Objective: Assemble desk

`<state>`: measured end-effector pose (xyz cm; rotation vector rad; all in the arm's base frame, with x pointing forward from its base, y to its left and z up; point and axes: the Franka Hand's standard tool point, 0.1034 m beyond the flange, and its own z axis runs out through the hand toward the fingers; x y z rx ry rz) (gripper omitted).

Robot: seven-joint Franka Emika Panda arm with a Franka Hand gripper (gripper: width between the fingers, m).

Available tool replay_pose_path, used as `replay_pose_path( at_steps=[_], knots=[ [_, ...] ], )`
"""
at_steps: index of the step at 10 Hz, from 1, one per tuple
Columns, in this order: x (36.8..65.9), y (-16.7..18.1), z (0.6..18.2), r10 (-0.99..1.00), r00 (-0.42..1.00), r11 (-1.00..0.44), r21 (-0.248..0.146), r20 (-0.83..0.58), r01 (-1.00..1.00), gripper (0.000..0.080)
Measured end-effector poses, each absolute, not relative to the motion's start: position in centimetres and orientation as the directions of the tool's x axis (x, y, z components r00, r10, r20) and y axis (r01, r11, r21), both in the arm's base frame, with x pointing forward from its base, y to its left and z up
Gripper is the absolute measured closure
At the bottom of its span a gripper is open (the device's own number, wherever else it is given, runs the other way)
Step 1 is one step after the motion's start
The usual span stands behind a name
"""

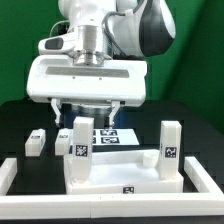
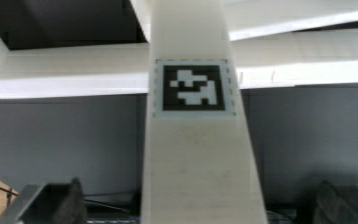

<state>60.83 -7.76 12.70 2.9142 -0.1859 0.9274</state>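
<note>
The white tabletop (image 1: 120, 178) lies at the front, rim up. Two white legs with tags stand upright on it, one at the exterior view's left (image 1: 78, 138) and one at its right (image 1: 170, 142). Two more legs lie loose on the dark table: one (image 1: 36, 142) further left and one (image 1: 63, 138) just behind the left upright leg. My gripper (image 1: 90, 110) hangs just behind the top of the left upright leg. In the wrist view that leg (image 2: 197, 130) fills the middle. My gripper (image 2: 202, 205) is open there, with a gap between the leg and each finger (image 2: 60, 200).
The marker board (image 1: 108, 134) lies flat behind the tabletop. White border rails run along the exterior view's left (image 1: 8, 172) and right (image 1: 210, 178). A green wall stands at the back.
</note>
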Motion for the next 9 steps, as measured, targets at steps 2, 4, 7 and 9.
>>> replay_pose_path(
  at_steps=[2,4,7,9],
  knots=[
    [60.8,-7.7,12.7,-0.096,0.812,-0.99,0.032,0.576,-0.14,0.015],
    [60.8,-7.1,14.0,-0.201,0.845,-0.979,-0.076,0.495,-0.188,0.015],
    [60.2,-6.6,12.9,-0.236,0.864,-0.972,-0.107,0.444,-0.21,0.015],
    [59.9,-5.6,12.1,-0.264,0.925,-0.958,-0.183,0.273,-0.219,0.015]
  ],
)
